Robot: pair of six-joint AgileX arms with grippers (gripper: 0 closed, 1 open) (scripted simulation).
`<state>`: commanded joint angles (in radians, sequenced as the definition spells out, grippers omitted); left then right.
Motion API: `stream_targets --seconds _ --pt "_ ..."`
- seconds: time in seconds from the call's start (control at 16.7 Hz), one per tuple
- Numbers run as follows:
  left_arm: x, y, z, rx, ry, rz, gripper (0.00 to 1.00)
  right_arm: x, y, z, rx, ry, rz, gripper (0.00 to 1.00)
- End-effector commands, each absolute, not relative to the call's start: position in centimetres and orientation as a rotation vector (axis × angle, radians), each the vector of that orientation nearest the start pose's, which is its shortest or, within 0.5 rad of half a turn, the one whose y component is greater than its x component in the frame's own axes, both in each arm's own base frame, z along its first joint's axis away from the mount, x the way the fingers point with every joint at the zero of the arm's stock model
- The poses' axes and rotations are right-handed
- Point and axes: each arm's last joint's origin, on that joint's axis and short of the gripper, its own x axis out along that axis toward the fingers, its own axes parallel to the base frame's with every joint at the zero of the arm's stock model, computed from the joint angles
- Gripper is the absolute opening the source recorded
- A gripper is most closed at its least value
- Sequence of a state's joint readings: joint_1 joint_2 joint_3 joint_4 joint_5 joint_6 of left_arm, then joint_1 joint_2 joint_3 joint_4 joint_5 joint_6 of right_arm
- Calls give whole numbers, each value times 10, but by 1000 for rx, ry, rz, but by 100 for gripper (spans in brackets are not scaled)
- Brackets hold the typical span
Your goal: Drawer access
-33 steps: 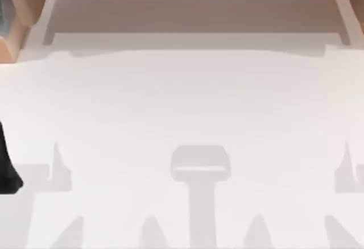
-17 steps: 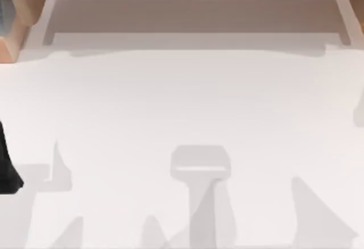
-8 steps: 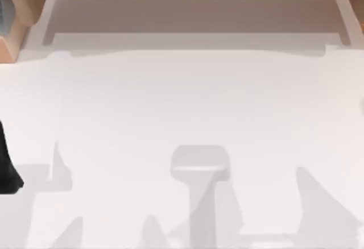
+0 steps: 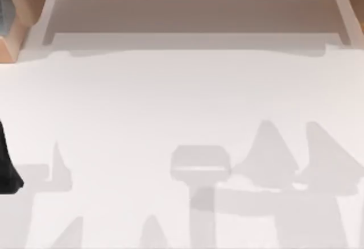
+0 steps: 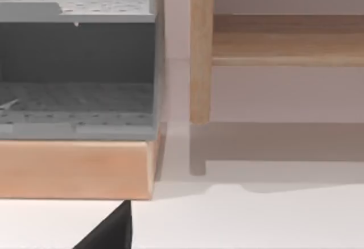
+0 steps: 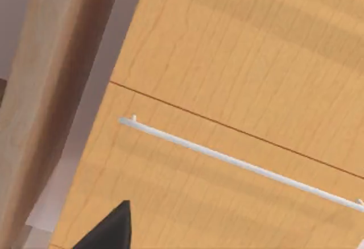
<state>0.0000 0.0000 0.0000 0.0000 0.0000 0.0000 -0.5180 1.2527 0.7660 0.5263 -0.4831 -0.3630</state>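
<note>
The right gripper (image 6: 109, 231) hung close in front of the flat, honey-coloured wooden drawer front (image 6: 187, 203), with only a dark tip of it showing at the edge of its own wrist camera. I could not tell how far it was open, and it had hold of nothing that I could see. The thin white bar handle (image 6: 239, 162) ran across the drawer front just ahead of the gripper, apart from it and untouched. Beyond the handle, a fine dark seam (image 6: 227, 127) divided this wooden panel from the next one. A paler square wooden post (image 6: 51, 84) stood off to one side of the gripper, nearer to the camera than the drawer.

The left gripper (image 5: 111, 232) was parked low over the white table (image 4: 170, 101), at the table's left edge, where a black part of the left arm (image 4: 7, 164) showed from above. Its opening I could not tell either. Ahead of it sat a grey perforated rack (image 5: 77, 73) on a light wooden plinth (image 5: 74, 169), and beside that an upright wooden leg (image 5: 201, 50) carrying a long wooden shelf (image 5: 287, 41). Grey shadows of the arms lay across the tabletop.
</note>
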Motion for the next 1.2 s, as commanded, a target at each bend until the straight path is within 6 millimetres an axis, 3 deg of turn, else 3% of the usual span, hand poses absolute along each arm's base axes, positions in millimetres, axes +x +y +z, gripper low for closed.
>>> stream_targets --seconds 0.24,0.6,0.78,0.9,1.2 --pt "106 -1 160 0 0 0 100 312 -161 251 -755 2 -46 100" --pt "106 -1 160 0 0 0 100 379 -185 153 -1287 26 -25 100" --pt "106 -1 160 0 0 0 100 395 -184 112 -1468 20 -11 100" --pt "106 -1 160 0 0 0 100 401 -182 95 -1540 13 -7 100" --pt "106 -1 160 0 0 0 100 403 -180 89 -1571 8 -8 100"
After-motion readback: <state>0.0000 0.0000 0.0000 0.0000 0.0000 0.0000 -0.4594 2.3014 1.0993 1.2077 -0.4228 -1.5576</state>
